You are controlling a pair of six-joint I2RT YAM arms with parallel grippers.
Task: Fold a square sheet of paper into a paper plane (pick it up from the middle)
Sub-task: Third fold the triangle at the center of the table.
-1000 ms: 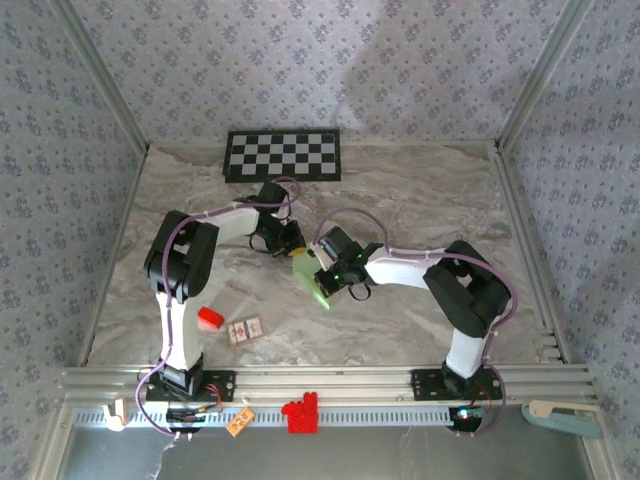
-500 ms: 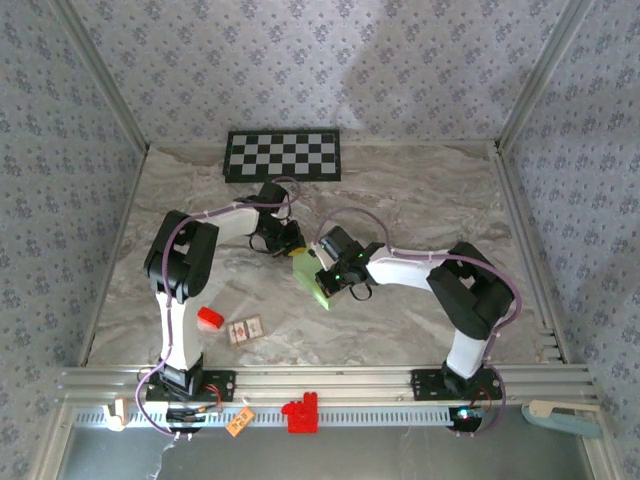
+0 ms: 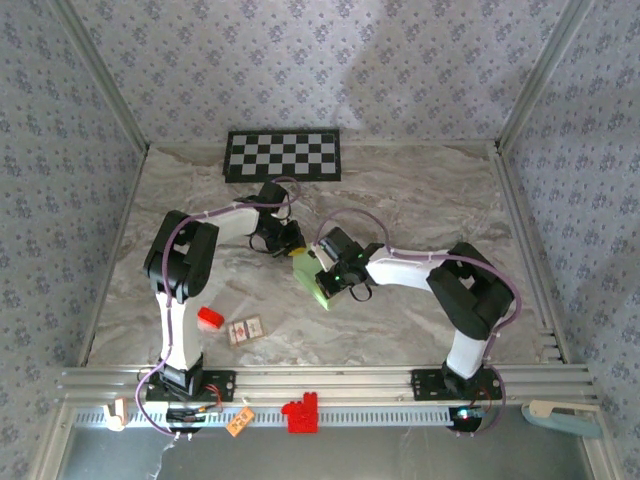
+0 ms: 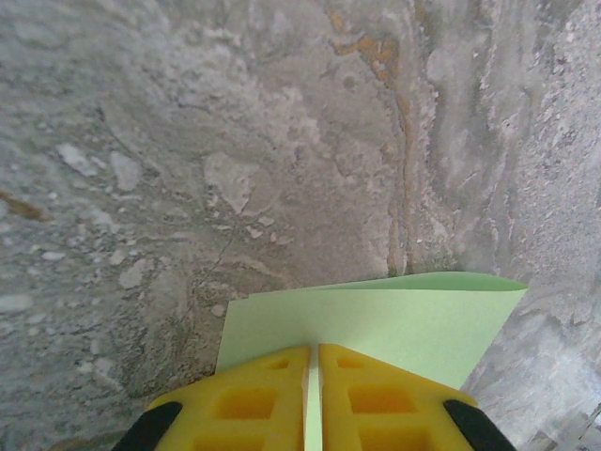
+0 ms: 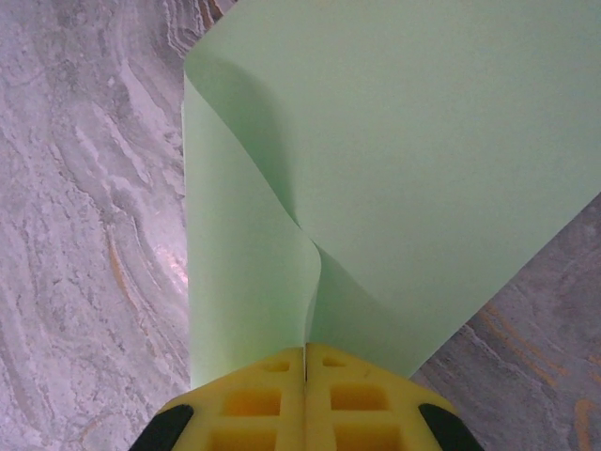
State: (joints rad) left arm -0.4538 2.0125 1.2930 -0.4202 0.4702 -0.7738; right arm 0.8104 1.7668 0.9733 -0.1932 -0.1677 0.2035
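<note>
We are pinching the square sheet of paper point(image 3: 311, 278) at the middle of the table point(image 3: 430, 190): the left gripper point(image 3: 293, 247) is sitting at its far-left edge, the right gripper point(image 3: 322, 272) just beside, on its right. The checkerboard panel point(image 3: 282, 155) is lying behind them at the far edge. The small block point(image 3: 209, 319) and a card point(image 3: 245, 329) are lying side by side toward the near-left, well apart from the sheet

A grey, marble-veined tabletop point(image 3: 430, 200) sits boxed in by walls point(image 3: 300, 60) of pale blue floral-print paper, with aluminium posts point(image 3: 100, 80) rising at 10 and 2 o'clock. A black-and-white checkerboard panel point(image 3: 282, 155) lies at 12 o'clock, and a slotted metal rail point(image 3: 340, 380) runs along 6 o'clock. The light is soft and even.
</note>
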